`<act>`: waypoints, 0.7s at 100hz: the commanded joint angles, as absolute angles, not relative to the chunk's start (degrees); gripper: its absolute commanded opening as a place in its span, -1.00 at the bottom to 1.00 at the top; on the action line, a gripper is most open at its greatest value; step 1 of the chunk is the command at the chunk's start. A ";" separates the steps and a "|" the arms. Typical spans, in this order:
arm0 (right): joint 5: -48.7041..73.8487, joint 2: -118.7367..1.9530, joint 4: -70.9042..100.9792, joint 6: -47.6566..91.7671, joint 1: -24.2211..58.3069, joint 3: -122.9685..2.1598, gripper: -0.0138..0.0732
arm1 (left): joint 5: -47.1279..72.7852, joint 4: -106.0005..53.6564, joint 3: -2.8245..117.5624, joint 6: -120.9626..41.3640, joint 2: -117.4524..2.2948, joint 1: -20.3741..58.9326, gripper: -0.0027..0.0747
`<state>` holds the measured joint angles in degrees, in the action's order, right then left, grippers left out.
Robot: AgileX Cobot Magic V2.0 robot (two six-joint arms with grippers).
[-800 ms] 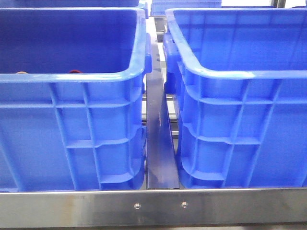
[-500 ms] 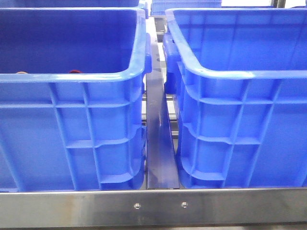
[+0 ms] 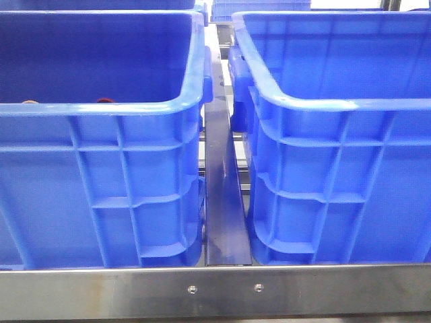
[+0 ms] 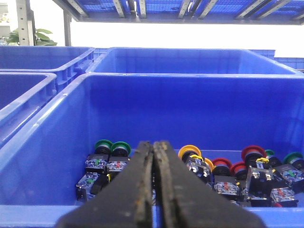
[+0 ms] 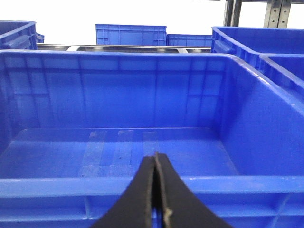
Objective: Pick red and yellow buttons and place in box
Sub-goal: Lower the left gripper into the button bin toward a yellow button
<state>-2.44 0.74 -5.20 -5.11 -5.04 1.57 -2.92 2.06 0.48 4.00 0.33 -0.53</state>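
Two blue crates stand side by side in the front view. The left crate point(image 3: 101, 168) holds a heap of push buttons, among them a yellow button point(image 4: 189, 152) and red buttons point(image 4: 253, 153); only slivers of an orange cap point(image 3: 28, 102) and a red cap point(image 3: 103, 101) peek over its near rim. My left gripper point(image 4: 153, 145) is shut and empty, outside that crate's near wall. The box point(image 3: 337, 168) on the right is empty point(image 5: 118, 92). My right gripper point(image 5: 155, 156) is shut and empty before its near rim. Neither gripper shows in the front view.
Green buttons point(image 4: 111, 146) lie at both ends of the heap. A dark divider strip point(image 3: 222, 202) runs between the crates, and a steel rail point(image 3: 215, 289) crosses in front of them. More blue crates point(image 4: 28, 61) stand behind and beside, with a shelf point(image 4: 166, 9) overhead.
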 commanded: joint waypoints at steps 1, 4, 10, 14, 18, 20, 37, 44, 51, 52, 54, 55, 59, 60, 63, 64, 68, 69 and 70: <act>-6.49 1.71 -5.12 -4.67 -4.87 1.87 -0.84 | -4.32 2.24 3.89 4.62 2.07 -0.32 -0.98; -6.49 1.71 -5.12 -4.67 -4.87 1.87 -0.84 | -2.14 2.24 5.10 4.62 2.07 -0.32 -0.98; -6.49 1.71 -5.12 -4.67 -4.87 1.87 -0.84 | 1.32 2.24 7.86 4.62 2.07 -0.21 -0.98; -6.49 1.71 -5.12 -4.67 -4.87 1.87 -0.84 | 4.75 2.24 9.75 4.62 1.93 -0.24 -0.98; -6.49 1.71 -5.12 -4.67 -4.87 1.87 -0.84 | 7.34 2.24 11.33 4.62 1.51 -0.24 -0.98; -6.49 1.71 -5.12 -4.67 -4.87 1.87 -0.84 | 8.95 2.24 12.36 4.62 1.16 -0.24 -0.98; -6.49 1.71 -5.12 -4.67 -4.87 1.87 -0.84 | 20.90 2.40 20.45 4.28 -4.99 -0.24 -0.98; -6.49 1.71 -5.12 -4.67 -4.87 1.87 -0.84 | 23.74 2.40 23.22 2.94 -9.12 -0.24 -0.98; -6.49 1.71 -5.12 -4.67 -4.87 1.87 -0.84 | 25.35 2.40 25.82 1.55 -13.75 -0.24 -0.98; -6.49 1.71 -5.12 -4.67 -4.87 1.87 -0.84 | 25.45 2.40 26.33 1.55 -14.23 -0.24 -0.98; -6.49 1.71 -5.12 -4.67 -4.87 1.87 -0.84 | 25.73 2.40 27.15 1.44 -15.67 -0.24 -0.97; -6.49 1.71 -5.12 -4.67 -4.87 1.87 -0.84 | 25.98 2.40 27.42 1.45 -16.64 -0.24 -0.97; -6.49 1.71 -5.12 -4.67 -4.87 1.87 -0.84 | 26.48 2.29 29.11 1.45 -19.71 -0.24 -0.91; -6.49 1.71 -5.12 -4.67 -4.87 1.87 -0.84 | 26.44 2.28 29.38 1.45 -20.24 -0.24 -0.90; -6.49 1.71 -5.12 -4.67 -4.87 1.87 -0.84 | 26.63 1.81 30.46 1.45 -22.33 -0.24 -0.82; -6.49 1.71 -5.12 -4.67 -4.87 1.87 -0.84 | 26.57 1.66 30.98 1.45 -23.41 -0.24 -0.77; -6.49 1.71 -5.12 -4.67 -4.87 1.87 -0.84 | 26.67 1.53 32.59 1.45 -26.11 -0.24 -0.59; -6.49 1.71 -5.12 -4.67 -4.87 1.87 -0.84 | 26.82 1.53 32.85 1.45 -27.17 -0.24 -0.56; -6.49 1.71 -5.12 -4.67 -4.87 1.87 -0.84 | 26.80 1.53 33.10 1.45 -27.70 -0.24 -0.52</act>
